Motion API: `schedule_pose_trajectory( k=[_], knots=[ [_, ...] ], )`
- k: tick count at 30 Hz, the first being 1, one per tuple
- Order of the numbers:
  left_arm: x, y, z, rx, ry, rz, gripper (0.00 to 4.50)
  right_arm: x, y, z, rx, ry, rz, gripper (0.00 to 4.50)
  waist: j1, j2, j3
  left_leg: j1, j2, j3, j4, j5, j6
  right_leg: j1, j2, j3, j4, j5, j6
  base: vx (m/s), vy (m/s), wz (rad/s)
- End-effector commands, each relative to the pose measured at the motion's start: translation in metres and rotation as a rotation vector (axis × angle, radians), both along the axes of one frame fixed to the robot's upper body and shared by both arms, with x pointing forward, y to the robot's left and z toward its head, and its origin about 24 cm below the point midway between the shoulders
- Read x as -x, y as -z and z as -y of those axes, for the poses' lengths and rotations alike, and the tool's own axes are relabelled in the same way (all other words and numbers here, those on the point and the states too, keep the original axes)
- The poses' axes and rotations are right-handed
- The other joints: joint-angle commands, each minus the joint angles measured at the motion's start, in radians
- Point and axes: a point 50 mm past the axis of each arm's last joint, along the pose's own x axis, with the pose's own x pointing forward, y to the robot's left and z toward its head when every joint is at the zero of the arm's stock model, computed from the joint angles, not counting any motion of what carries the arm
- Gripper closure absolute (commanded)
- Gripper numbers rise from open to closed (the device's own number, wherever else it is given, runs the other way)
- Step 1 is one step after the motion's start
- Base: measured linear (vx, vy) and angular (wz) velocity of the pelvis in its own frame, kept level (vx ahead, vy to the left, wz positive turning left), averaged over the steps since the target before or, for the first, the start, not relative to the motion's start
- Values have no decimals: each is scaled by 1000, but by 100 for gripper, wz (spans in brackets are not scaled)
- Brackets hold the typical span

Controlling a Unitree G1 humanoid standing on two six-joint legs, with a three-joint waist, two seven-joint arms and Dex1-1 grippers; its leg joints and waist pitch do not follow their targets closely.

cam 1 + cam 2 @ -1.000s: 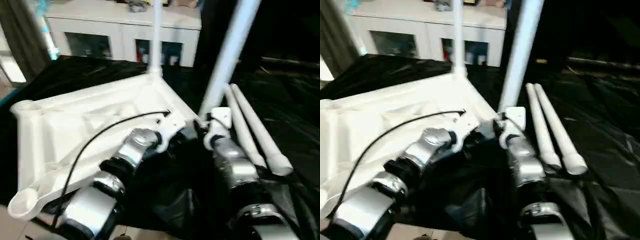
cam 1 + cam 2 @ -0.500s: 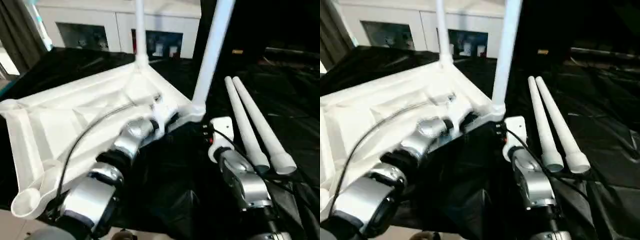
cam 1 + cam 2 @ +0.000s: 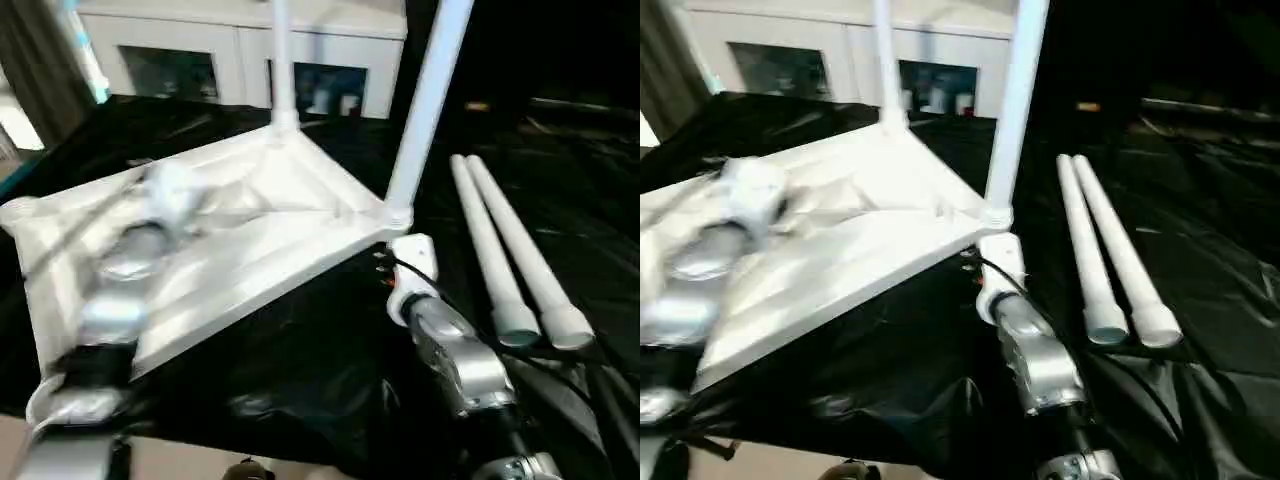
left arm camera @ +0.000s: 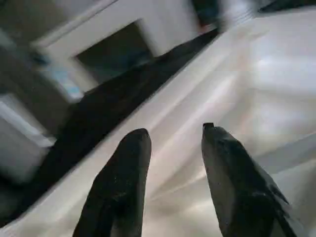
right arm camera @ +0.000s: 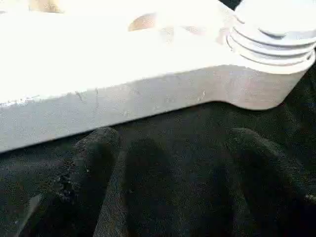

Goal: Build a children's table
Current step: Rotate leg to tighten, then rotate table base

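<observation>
The children's table top (image 3: 300, 200) lies underside up on a black cloth. One white leg (image 3: 281, 60) stands in its far corner socket and another leg (image 3: 425, 100) in the near right socket (image 5: 271, 39). Two loose legs (image 3: 510, 260) lie side by side to the right. My left gripper (image 4: 173, 136) hovers open over the ribbed underside with nothing between its fingers; its arm (image 3: 120, 270) is blurred over the top's left part. My right gripper (image 5: 173, 143) is open, low on the cloth just in front of the top's edge by the near right socket.
A white glass-door cabinet (image 3: 240, 40) stands behind the work. The black cloth (image 3: 300, 360) covers the whole surface, wrinkled near the front. A strip of pale floor (image 3: 200, 465) shows at the front edge.
My left arm has swung left, away from the top's near right edge, and its fingers have come apart. The right arm stays by the corner socket.
</observation>
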Motion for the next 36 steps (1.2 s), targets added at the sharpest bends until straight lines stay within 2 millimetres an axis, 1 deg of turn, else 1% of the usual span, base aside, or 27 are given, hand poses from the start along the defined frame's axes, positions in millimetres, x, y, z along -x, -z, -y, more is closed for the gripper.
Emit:
schedule_pose_trajectory(
  k=[1, 2, 4, 5, 6, 7, 8, 9, 10, 11, 12, 14, 16, 21, 22, 25, 26, 27, 28, 29, 30, 31, 32, 33, 34, 35, 36],
  knots=[
    [10, -6, -12, -46, -84, 14, 228, -3, 1, -2, 3, -2, -8, 65, -1, 10, -69, 24, 37, -15, -68, -182, -26, 47, -55, 42, -51, -1, -168, 0, 0, 0],
    [18, -5, -22, -72, -138, 10, 225, -3, 2, -4, 8, -17, -15, 65, -4, 5, -65, 22, 36, -12, -69, -185, -23, 45, -52, 43, -55, -11, -165, 0, 0, 0],
    [25, -2, -29, -95, -166, -18, 222, -3, 4, -5, 15, -28, -21, 65, 0, 9, -65, 24, 35, -13, -70, -197, -24, 42, -52, 43, -56, -38, -158, 0, 0, 0],
    [29, 1, -33, -109, -189, -40, 201, -3, 5, -5, 19, -29, -25, 65, 0, 10, -65, 25, 35, -14, -70, -200, -25, 41, -52, 44, -57, -42, -156, 0, 0, 0],
    [32, 5, -34, -106, -179, -73, 201, -3, 6, -5, 23, -28, -28, 65, 1, 2, -64, 24, 34, -13, -71, -200, -24, 41, -51, 44, -58, -43, -157, 0, 0, 0],
    [35, 14, -34, -102, -155, -133, 239, -4, 7, -5, 15, -27, -35, 65, 4, 3, -65, 25, 34, -13, -70, -199, -25, 39, -52, 45, -57, -46, -158, 0, 0, 0],
    [37, 22, -33, -91, -121, -192, 258, -4, 8, -6, 3, -27, -43, 82, 5, 2, -65, 25, 33, -13, -71, -198, -24, 39, -53, 44, -57, -52, -157, 0, 0, 0],
    [38, 24, -32, -87, -112, -208, 256, -4, 8, -6, 0, -27, -45, 93, 3, 4, -65, 23, 32, -14, -72, -203, -28, 39, -52, 44, -56, -61, -156, 0, 0, 0],
    [39, 32, -27, -62, -53, -268, 251, -5, 8, -7, -8, -31, -49, 100, 5, 2, -65, 28, 33, -12, -71, -210, -31, 35, -53, 46, -58, -62, -157, 0, 0, 0],
    [40, 35, -25, -47, -25, -292, 279, -5, 8, -8, -10, -34, -50, 106, 6, 1, -65, 28, 33, -12, -71, -209, -32, 35, -52, 46, -57, -62, -160, 0, 0, 0],
    [40, 42, -19, -26, 35, -346, 279, -6, 7, -10, -9, -41, -52, 106, 7, 2, -66, 28, 34, -12, -72, -209, -36, 35, -51, 46, -56, -46, -162, 0, 0, 0],
    [40, 49, -11, -11, 120, -425, 305, -9, 7, -12, -6, -51, -53, 133, 5, 1, -65, 26, 33, -14, -75, -221, -43, 36, -52, 45, -55, -51, -164, 0, 0, 0],
    [38, 53, -8, -14, 182, -491, 313, -13, 6, -14, -2, -57, -52, 145, 5, -2, -65, 31, 31, -12, -74, -230, -48, 34, -52, 46, -57, -64, -159, 0, 0, 0],
    [36, 54, -3, -21, 331, -628, 353, -24, 0, -18, 0, -65, -41, 183, 0, -2, -66, 31, 31, -14, -77, -242, -66, 36, -55, 46, -54, -78, -163, 0, 0, 0],
    [37, 52, 2, -5, 382, -654, 366, -26, -1, -19, 2, -74, -39, 193, -1, -7, -67, 31, 32, -13, -77, -232, -65, 38, -55, 46, -53, -56, -165, 0, 0, 0],
    [38, 46, 13, 18, 502, -671, 389, -29, -1, -20, 7, -85, -42, 214, 1, -6, -68, 30, 32, -12, -75, -212, -62, 39, -57, 45, -49, -34, -178, 0, 0, 0],
    [40, 43, 20, 41, 578, -692, 389, -30, -1, -21, 10, -91, -44, 214, 1, -6, -69, 31, 32, -11, -74, -205, -59, 40, -56, 45, -48, -24, -180, 0, 0, 0],
    [43, 39, 29, 53, 682, -705, 394, -30, -1, -21, 13, -97, -44, 224, 2, -12, -69, 31, 32, -11, -73, -199, -57, 40, -57, 45, -47, -19, -182, 0, 0, 0],
    [46, 37, 35, 69, 762, -720, 418, -31, -1, -21, 14, -102, -44, 244, 3, -8, -71, 30, 31, -10, -72, -177, -55, 41, -57, 44, -44, -8, -192, 0, 0, 0],
    [49, 35, 41, 84, 833, -744, 418, -31, -1, -22, 15, -107, -44, 244, 3, -5, -71, 31, 31, -10, -71, -172, -57, 41, -55, 43, -42, 5, -192, 0, 0, 0],
    [51, 34, 43, 89, 858, -754, 418, -32, -1, -23, 16, -109, -43, 244, 0, -6, -70, 30, 29, -9, -71, -166, -60, 42, -53, 43, -41, 24, -196, 0, 0, 0],
    [51, 34, 47, 86, 910, -755, 433, -33, -1, -23, 16, -110, -42, 261, 0, -7, -71, 29, 29, -8, -70, -162, -60, 43, -52, 43, -40, 35, -198, 0, 0, 0],
    [50, 34, 52, 83, 949, -755, 433, -33, -1, -23, 17, -109, -41, 261, -1, 8, -72, 30, 26, -8, -68, -165, -63, 42, -51, 43, -39, 48, -200, 0, 0, 0],
    [48, 35, 57, 77, 973, -753, 439, -34, -1, -22, 19, -105, -39, 273, -5, 3, -73, 28, 26, -9, -68, -160, -64, 48, -51, 43, -39, 67, -203, 0, 0, 0],
    [45, 35, 61, 69, 990, -745, 445, -35, -1, -20, 20, -100, -37, 281, -6, 2, -72, 31, 25, -6, -66, -167, -62, 46, -49, 43, -41, 70, -206, 0, 0, 0],
    [42, 35, 63, 66, 995, -741, 449, -35, -2, -20, 21, -96, -35, 287, -4, 10, -73, 31, 25, -7, -65, -171, -64, 47, -51, 44, -39, 71, -207, 0, 0, 0],
    [34, 36, 68, 49, 989, -720, 450, -36, -2, -17, 20, -86, -32, 295, -6, 2, -71, 28, 25, -7, -67, -184, -63, 49, -50, 45, -43, 53, -205, 0, 0, 0]
  ],
)
